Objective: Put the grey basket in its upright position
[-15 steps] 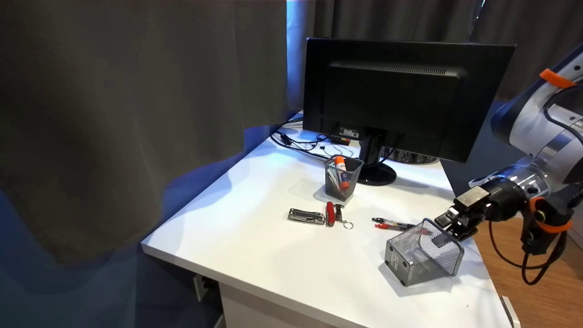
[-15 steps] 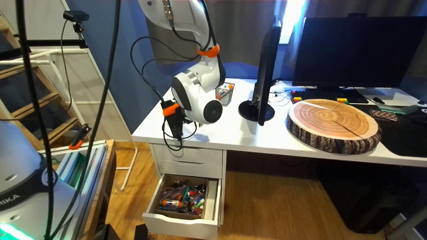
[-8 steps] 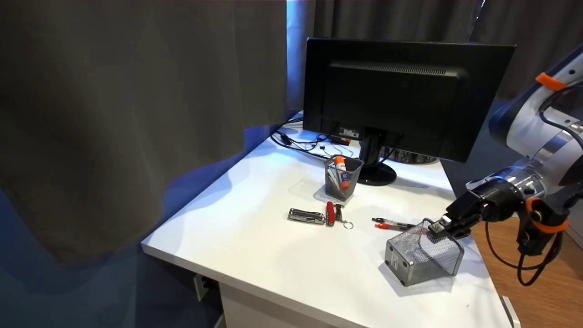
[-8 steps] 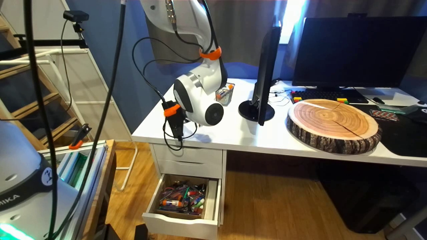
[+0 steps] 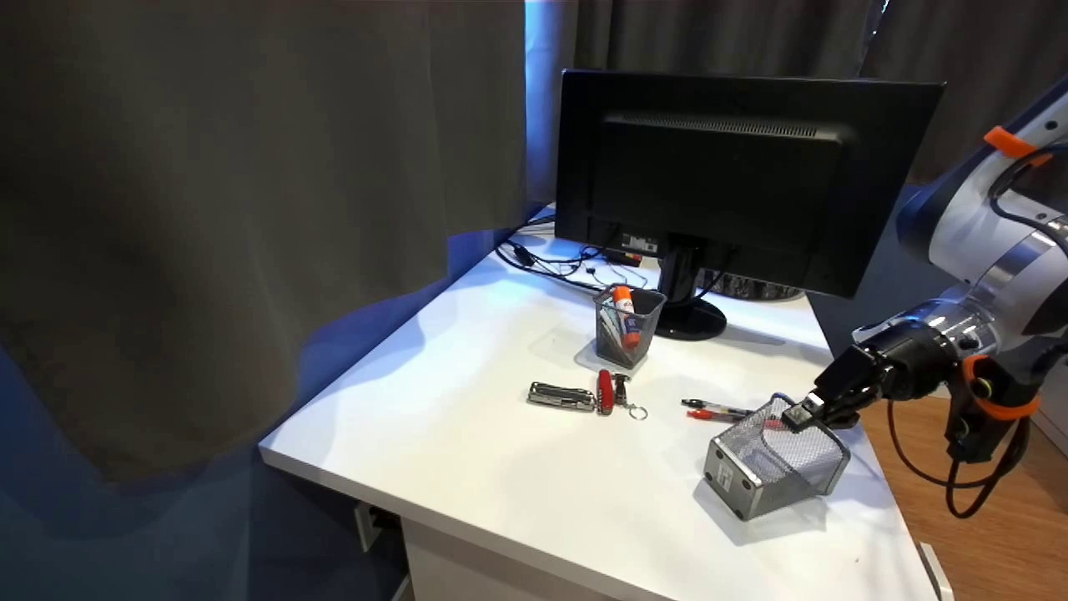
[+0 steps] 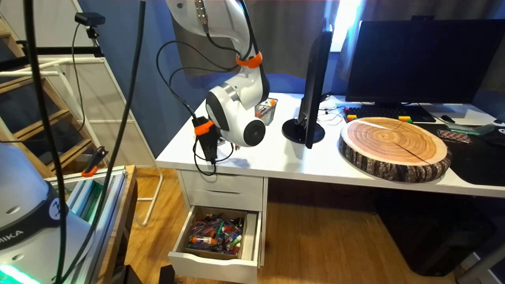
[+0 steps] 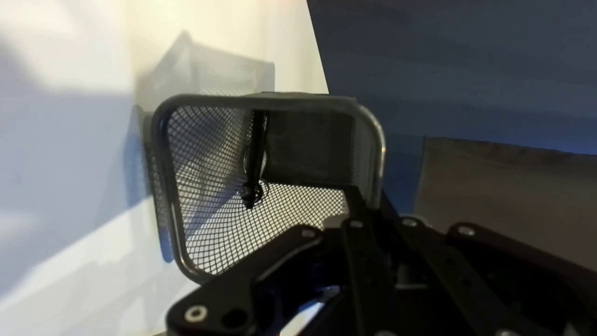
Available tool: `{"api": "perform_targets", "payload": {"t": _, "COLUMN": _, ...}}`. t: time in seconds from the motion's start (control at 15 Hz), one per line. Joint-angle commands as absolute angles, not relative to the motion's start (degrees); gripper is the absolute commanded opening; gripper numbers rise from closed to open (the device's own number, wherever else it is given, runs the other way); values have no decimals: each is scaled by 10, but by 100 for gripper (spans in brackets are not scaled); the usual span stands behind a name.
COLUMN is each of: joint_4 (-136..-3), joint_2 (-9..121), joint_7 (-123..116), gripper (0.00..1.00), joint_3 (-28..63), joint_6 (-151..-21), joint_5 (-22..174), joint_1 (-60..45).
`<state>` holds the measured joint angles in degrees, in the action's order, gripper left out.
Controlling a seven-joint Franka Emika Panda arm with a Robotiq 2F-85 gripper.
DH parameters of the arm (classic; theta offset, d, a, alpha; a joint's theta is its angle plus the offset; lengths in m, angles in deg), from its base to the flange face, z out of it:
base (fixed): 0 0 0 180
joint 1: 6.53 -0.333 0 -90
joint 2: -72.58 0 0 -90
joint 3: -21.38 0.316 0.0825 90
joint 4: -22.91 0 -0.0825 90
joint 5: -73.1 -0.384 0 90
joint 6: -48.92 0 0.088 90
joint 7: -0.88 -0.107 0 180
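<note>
The grey basket [image 5: 776,467], a square mesh holder, lies on its side near the edge of the white desk. Its base faces the camera in an exterior view, its open end lifted slightly toward the arm. The wrist view looks into the mouth of the basket [image 7: 261,101]; a slim black object shows in it or through the mesh, I cannot tell which. My gripper [image 7: 371,205] pinches the rim, one finger inside the wall and one outside. From an exterior view, the gripper [image 5: 803,414] meets the basket's upper side. The arm hides the basket in an exterior view.
Two pens [image 5: 717,414] lie behind the basket. Farther back are a multitool [image 5: 561,396], a red pocket knife [image 5: 605,392] and an upright mesh holder [image 5: 626,334] with a glue stick. A monitor [image 5: 743,167] stands beyond. Below, a drawer [image 6: 221,232] hangs pulled out.
The jaws came together on the rim, having stood apart around it a second ago. Since then the basket's open end has risen a little and its base has tipped slightly.
</note>
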<state>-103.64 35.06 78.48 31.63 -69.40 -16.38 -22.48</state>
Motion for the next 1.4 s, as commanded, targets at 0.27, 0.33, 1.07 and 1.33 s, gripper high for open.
{"api": "perform_targets", "payload": {"t": 0.27, "joint_4": -1071, "joint_2": 464, "joint_7": 657, "gripper": 2, "joint_3": 325, "joint_6": -780, "joint_5": -139, "joint_1": -282}}
{"api": "perform_targets", "payload": {"t": 0.33, "joint_4": -1073, "joint_2": 480, "joint_7": 632, "gripper": 2, "joint_3": 328, "joint_6": -807, "joint_5": -128, "joint_1": -294}}
{"api": "perform_targets", "payload": {"t": 1.07, "joint_4": -1131, "joint_2": 569, "joint_7": 251, "gripper": 2, "joint_3": 354, "joint_6": -1087, "joint_5": 232, "joint_1": -392}}
{"api": "perform_targets", "payload": {"t": 1.33, "joint_4": -1160, "joint_2": 573, "joint_7": 99, "gripper": 2, "joint_3": 262, "joint_6": -1101, "joint_5": 414, "joint_1": -471}}
